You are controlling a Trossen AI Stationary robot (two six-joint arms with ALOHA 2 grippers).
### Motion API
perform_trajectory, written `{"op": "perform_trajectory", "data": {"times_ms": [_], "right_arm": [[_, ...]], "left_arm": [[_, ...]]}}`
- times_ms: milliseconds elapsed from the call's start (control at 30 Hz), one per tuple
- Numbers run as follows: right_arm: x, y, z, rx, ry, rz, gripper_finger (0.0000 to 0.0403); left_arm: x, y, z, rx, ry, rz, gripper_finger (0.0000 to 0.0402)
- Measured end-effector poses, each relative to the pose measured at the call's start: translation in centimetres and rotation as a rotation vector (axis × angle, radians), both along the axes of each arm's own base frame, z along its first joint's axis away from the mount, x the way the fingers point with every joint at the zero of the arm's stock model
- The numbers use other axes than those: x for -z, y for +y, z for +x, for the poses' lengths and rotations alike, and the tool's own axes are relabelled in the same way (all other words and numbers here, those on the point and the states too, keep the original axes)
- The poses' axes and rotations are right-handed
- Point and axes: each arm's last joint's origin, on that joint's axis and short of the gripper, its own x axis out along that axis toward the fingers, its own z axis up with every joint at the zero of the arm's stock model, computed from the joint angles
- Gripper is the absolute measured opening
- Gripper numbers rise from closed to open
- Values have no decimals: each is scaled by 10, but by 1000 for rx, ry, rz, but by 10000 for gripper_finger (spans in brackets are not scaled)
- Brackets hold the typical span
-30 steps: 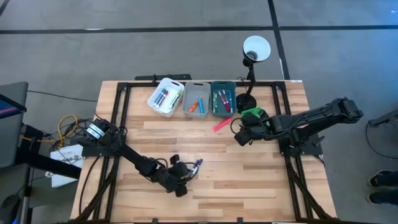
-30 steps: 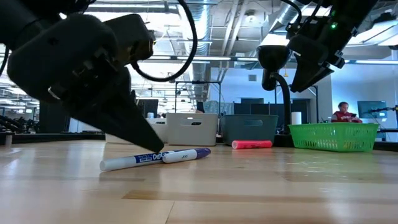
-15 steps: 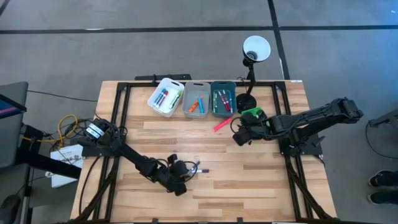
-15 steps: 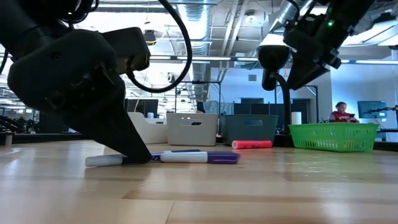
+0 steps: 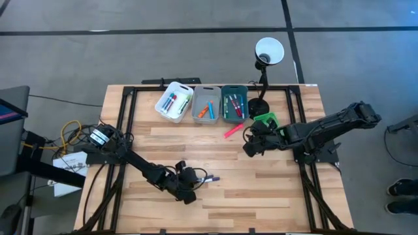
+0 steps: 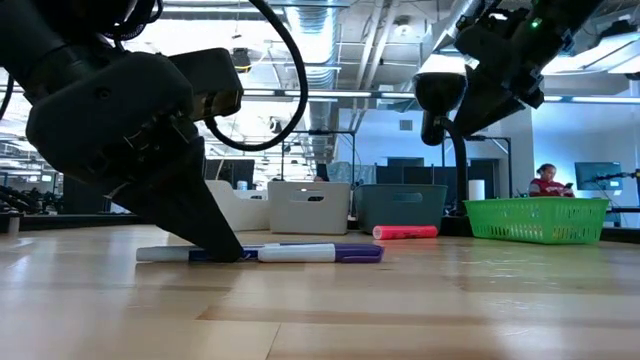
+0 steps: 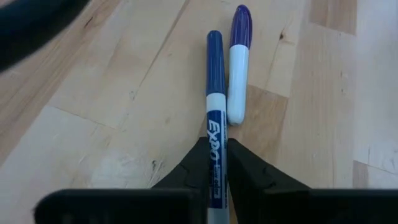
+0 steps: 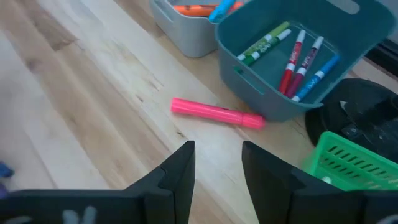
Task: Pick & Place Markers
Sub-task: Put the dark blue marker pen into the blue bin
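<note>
A blue-capped white marker (image 7: 214,93) lies on the wooden table near its front, and my left gripper (image 7: 215,152) is shut on it. A purple-capped marker (image 7: 238,68) lies right beside it, untouched, flat on the wood. In the low view both the blue marker (image 6: 165,255) and the purple marker (image 6: 320,253) lie level, with my left gripper (image 6: 225,250) on the blue one. My right gripper (image 8: 216,158) hovers open above the table, short of a pink marker (image 8: 217,114) that lies on the wood before the bins. My left gripper pinches the blue marker's white barrel at its printed label (image 7: 213,138) between its two fingers. The fingers slant down from the table's left side and point along the marker. The marker lies flat on the table, its blue cap away from the gripper.
A white bin (image 5: 174,101), a grey bin (image 5: 206,104) and a teal bin (image 5: 234,103) stand in a row at the far edge, each with markers inside. A green basket (image 5: 266,120) and a desk lamp (image 5: 268,51) stand at the far right.
My left gripper has turned at the wrist and shut on the blue marker. Both markers have swung round on the table from a slant to lie level, and the purple one has slid a little toward the table's right.
</note>
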Motion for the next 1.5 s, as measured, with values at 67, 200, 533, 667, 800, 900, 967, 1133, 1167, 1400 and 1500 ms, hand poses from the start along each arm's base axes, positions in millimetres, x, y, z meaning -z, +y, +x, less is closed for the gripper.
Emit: {"op": "perform_trajectory", "data": {"times_ms": [67,200,533,667,800,900,967,1133,1167,1400,1500], "right_arm": [[-1,3,0,-14,-11,3,123],[-1,10,0,-40,-20,6,123],[2,47,26,-347,-135,-1,121],[21,74,54,-587,-191,-50,124],[47,93,77,-728,-241,-143,132],[65,95,89,-759,-247,-191,144],[73,93,94,-759,-237,-210,153],[81,80,102,-740,-227,-219,171],[81,77,104,-751,-228,-203,173],[81,64,109,-779,-260,-108,172],[81,60,110,-784,-255,-93,167]], "left_arm": [[0,-1,0,2,0,0,39],[-1,-1,-1,3,-4,0,46],[-38,5,-5,50,-65,50,40],[-45,12,-2,47,-91,79,40],[-45,21,3,20,-90,96,41],[-45,23,5,13,-92,96,42],[-45,23,5,16,-90,91,41],[-46,22,6,42,-102,107,41],[-47,22,7,50,-112,111,42],[-52,31,16,28,-168,142,41],[-55,34,20,44,-193,163,42]]}}
